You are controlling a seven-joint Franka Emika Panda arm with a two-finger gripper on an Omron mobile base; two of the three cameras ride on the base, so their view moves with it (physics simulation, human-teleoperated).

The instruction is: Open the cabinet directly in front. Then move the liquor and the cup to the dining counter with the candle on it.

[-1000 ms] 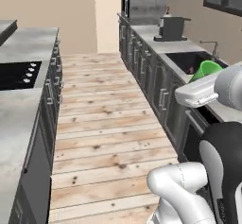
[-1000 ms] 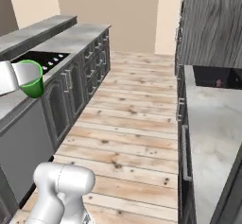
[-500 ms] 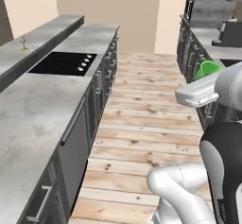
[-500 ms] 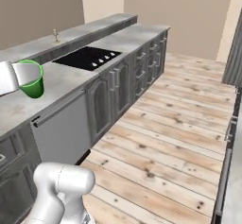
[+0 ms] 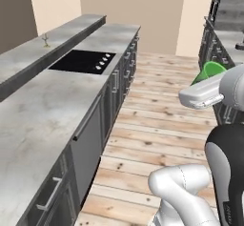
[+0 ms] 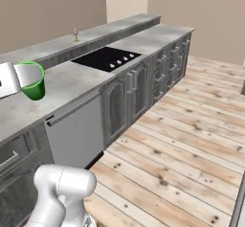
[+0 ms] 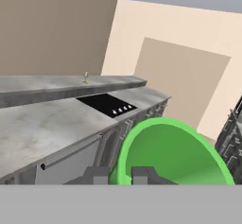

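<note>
Step in hand: the robot carries the cup [image 7: 172, 154] toward the dining worktop [image 5: 43, 110]; judging by the layout, this is the transport leg, with the setting-down not yet done.
Fingers: the fingers [image 7: 144, 175] sit narrowly set, pinching the near rim of the green cup, one tip inside the wall and one outside, so the tumbler hangs from its lip.
Cup: it is held off any surface, beside the white hand, its open mouth turned toward the hand camera; in the right base view it shows against the marble top [image 6: 34, 81], though the pictures do not tell whether it is above that top or short of it.
Dining worktop: a long grey marble island with an inset black cooktop [image 5: 82, 61] and a raised back ledge.
Candle: a small stemmed holder [image 6: 75, 34] stands on the raised ledge, beyond the cooktop, marking this as the right island.
Next need: bare marble lies before the cooktop; that looks the sensible landing place.
Risk: a rim pinch may let the cup swing or slip.
</note>
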